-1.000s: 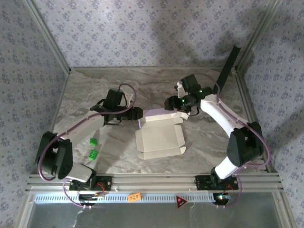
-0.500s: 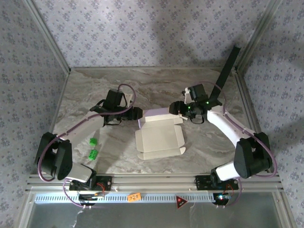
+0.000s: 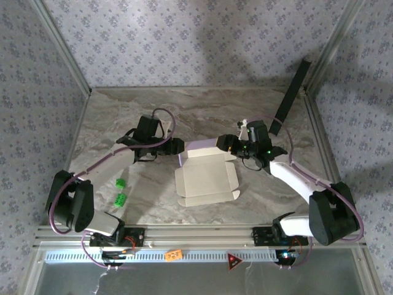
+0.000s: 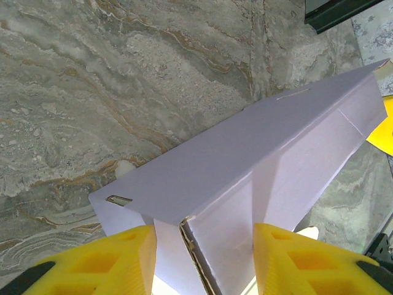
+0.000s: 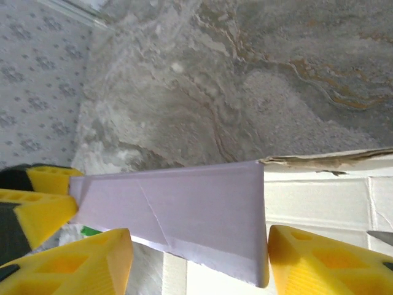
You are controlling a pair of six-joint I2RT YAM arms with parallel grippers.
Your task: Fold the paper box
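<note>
The paper box lies mid-table as a beige sheet with flaps, its lavender back wall folded upright. My left gripper is at the wall's left end. In the left wrist view the box's lavender corner fills the gap of that gripper, with cardboard against both yellow fingers. My right gripper is at the wall's right end. In the right wrist view it stands open astride the lavender wall, with room beside its left finger.
Two small green blocks lie left of the box, under the left arm. A long black panel leans in the back right corner. Metal frame rails edge the table on all sides.
The right arm has turned its gripper at the right end of the raised wall. The left gripper and the box have stayed put.
</note>
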